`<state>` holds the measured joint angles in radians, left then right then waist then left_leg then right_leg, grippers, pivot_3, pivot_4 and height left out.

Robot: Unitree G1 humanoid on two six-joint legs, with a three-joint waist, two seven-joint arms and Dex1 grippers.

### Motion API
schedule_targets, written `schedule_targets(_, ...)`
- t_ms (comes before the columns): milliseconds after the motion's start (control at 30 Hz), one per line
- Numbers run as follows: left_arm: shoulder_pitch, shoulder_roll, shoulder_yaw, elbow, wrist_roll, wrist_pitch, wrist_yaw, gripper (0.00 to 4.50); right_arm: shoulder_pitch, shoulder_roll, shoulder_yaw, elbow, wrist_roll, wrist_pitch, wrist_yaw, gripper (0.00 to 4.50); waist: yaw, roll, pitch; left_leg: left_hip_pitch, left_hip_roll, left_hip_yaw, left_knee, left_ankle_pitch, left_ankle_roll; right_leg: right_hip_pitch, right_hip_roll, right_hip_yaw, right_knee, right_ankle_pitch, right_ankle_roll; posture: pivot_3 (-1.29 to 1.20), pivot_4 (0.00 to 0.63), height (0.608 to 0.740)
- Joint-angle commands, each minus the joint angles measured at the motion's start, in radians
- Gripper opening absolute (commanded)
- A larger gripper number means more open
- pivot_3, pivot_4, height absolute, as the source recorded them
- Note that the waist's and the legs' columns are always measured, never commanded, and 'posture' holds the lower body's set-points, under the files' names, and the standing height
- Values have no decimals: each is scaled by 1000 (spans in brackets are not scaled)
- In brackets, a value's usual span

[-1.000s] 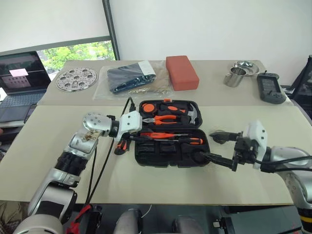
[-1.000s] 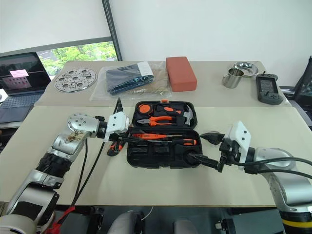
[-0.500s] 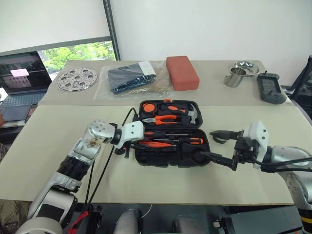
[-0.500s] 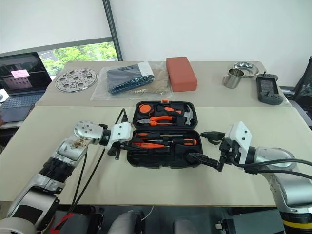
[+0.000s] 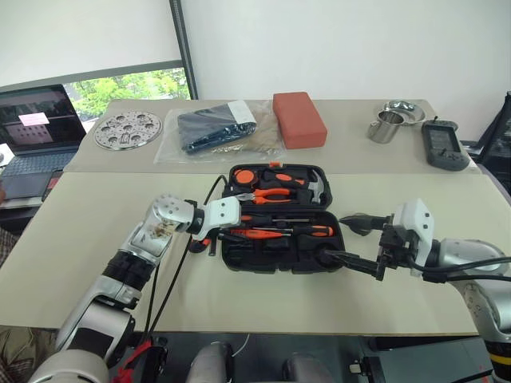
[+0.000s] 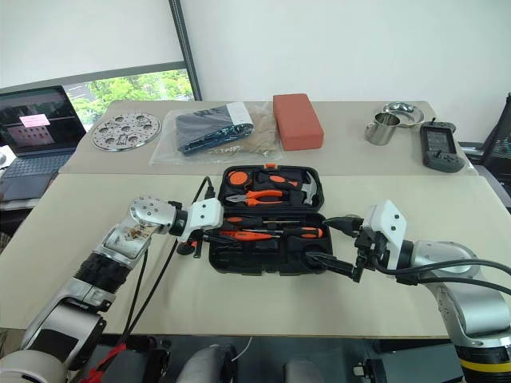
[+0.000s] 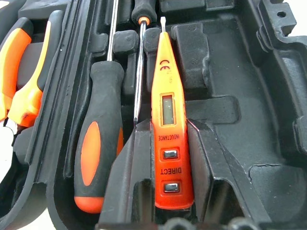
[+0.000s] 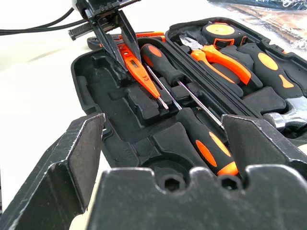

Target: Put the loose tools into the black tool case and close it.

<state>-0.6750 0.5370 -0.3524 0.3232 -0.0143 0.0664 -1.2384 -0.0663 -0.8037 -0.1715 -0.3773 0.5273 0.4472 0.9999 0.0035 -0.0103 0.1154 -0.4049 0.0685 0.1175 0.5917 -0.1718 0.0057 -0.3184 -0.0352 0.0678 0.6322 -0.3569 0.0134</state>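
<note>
Mostly black and orange on beige.
Case (image 5: pixel 281 249) black; tester screwdriver (image 7: pixel 170 129) all orange with black lettering; screwdrivers (image 7: pixel 96 163) black with orange grip patches; pliers (image 5: pixel 274 194) orange-handled; table (image 5: pixel 72 231) beige; block (image 5: pixel 298 119) red; cup (image 5: pixel 386 126) bare steel; gripper fingers (image 8: pixel 72 163) black.

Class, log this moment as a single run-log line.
left tool: shut on tester screwdriver | right tool: open | tool case: open

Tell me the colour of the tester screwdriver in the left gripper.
The tester screwdriver is orange all over, with small grey buttons; the left wrist view shows it best.
</note>
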Motion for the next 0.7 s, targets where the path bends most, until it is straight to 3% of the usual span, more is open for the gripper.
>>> schedule_targets(33,-5,5,-12,12,21,13,-11,489,-3,-5,-15,-32,8,-20,3,4500,0,0,0,0,0,0,0,0,0,0,0,0,0,0,0,0,150,740)
schedule_targets(467,6,-11,-8,-23,-7,66,-32,489,-18,8,-12,-26,24,-31,15,4500,1,1,0,0,0,0,0,0,0,0,0,0,0,0,0,0,150,740)
schedule_targets(700,0,-11,-12,6,14,50,-15,489,4,-2,-74,-14,51,-38,37,4500,3,1,-1,0,0,0,1,0,0,0,0,0,0,0,0,0,150,740)
